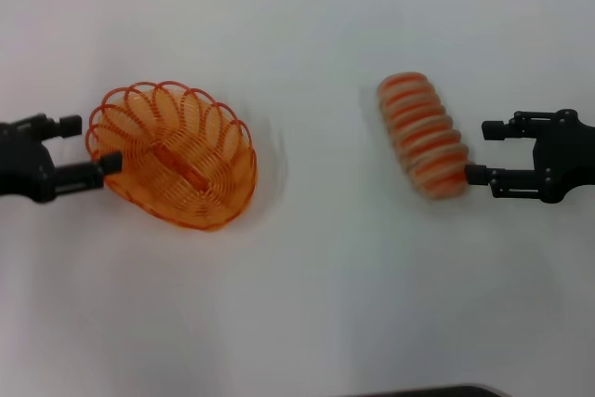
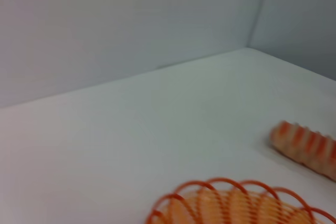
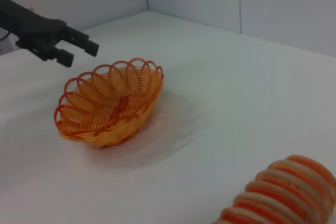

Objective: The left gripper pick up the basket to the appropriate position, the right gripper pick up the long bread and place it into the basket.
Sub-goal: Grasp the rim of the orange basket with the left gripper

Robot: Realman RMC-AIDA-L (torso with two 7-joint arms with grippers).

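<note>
Head view: my left gripper (image 1: 91, 144) gapes at the basket (image 1: 174, 154) rim; my right gripper (image 1: 481, 152) gapes beside the bread (image 1: 424, 135).
Left wrist: basket near, bread farther off.
Right wrist: bread close, basket on the table (image 3: 220, 93).

Head looks down; wrists low — all share basket (image 1: 177, 155), bread (image 1: 425, 135).

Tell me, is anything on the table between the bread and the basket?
No. Only bare white table lies between the long bread and the basket. The right gripper waits open beside the bread.
</note>
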